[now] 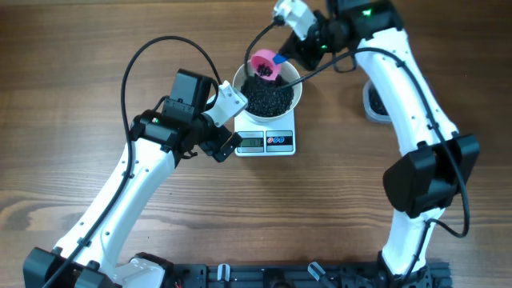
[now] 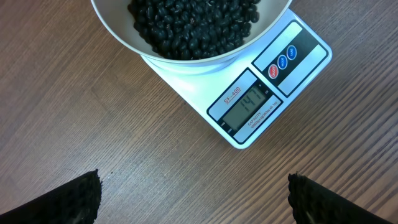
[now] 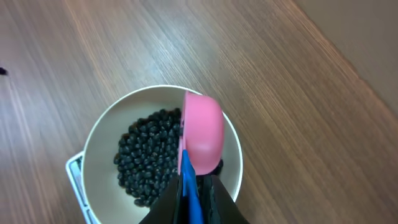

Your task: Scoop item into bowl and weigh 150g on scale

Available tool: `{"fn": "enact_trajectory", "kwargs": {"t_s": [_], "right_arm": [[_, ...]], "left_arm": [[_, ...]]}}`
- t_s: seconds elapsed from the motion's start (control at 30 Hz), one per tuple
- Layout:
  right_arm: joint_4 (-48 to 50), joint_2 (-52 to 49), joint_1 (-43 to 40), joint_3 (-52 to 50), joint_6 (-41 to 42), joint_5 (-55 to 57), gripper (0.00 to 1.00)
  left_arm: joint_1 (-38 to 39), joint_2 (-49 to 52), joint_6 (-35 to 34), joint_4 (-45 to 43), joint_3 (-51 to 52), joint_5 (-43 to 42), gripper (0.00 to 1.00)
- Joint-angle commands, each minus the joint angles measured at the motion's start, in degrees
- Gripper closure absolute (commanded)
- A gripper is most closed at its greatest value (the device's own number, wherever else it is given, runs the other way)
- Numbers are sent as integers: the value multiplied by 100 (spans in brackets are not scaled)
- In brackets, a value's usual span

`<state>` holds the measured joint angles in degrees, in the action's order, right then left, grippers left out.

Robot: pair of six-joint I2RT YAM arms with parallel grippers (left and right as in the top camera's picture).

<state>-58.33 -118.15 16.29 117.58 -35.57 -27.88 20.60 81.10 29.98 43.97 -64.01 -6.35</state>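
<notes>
The white bowl [image 1: 269,90] stands on the white scale [image 1: 268,141] and holds a heap of black beans [image 1: 267,98]. My right gripper [image 3: 198,186] is shut on the blue handle of a pink scoop [image 3: 203,132], which is tipped on its side over the bowl [image 3: 99,149] above the beans [image 3: 146,155]. In the overhead view the scoop [image 1: 263,66] hangs over the bowl's far rim. My left gripper [image 2: 193,199] stands wide open over bare wood, just short of the scale [image 2: 249,106], whose grey display is lit. Its fingers hold nothing.
A clear tub [image 1: 374,102] is partly hidden behind my right arm at the right. The table's front edge carries a black rail [image 1: 280,276].
</notes>
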Motion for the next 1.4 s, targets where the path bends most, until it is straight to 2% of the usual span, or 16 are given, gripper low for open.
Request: {"fn": "enact_trajectory", "kwargs": {"t_s": [0.0, 0.5, 0.93, 1.13, 1.37], "right_arm": [[-37, 267, -243, 146, 468, -804, 96], [-127, 267, -382, 146, 728, -870, 96], [-39, 267, -260, 146, 557, -863, 96], [-61, 267, 282, 146, 216, 745, 96], [74, 267, 297, 146, -24, 887, 96]], "left_arm": [[-22, -48, 111, 4, 20, -90, 0], [-22, -48, 111, 4, 22, -90, 0], [-22, -48, 111, 4, 20, -90, 0], [-22, -48, 111, 4, 22, -90, 0], [-22, -48, 111, 4, 20, -90, 0]]}}
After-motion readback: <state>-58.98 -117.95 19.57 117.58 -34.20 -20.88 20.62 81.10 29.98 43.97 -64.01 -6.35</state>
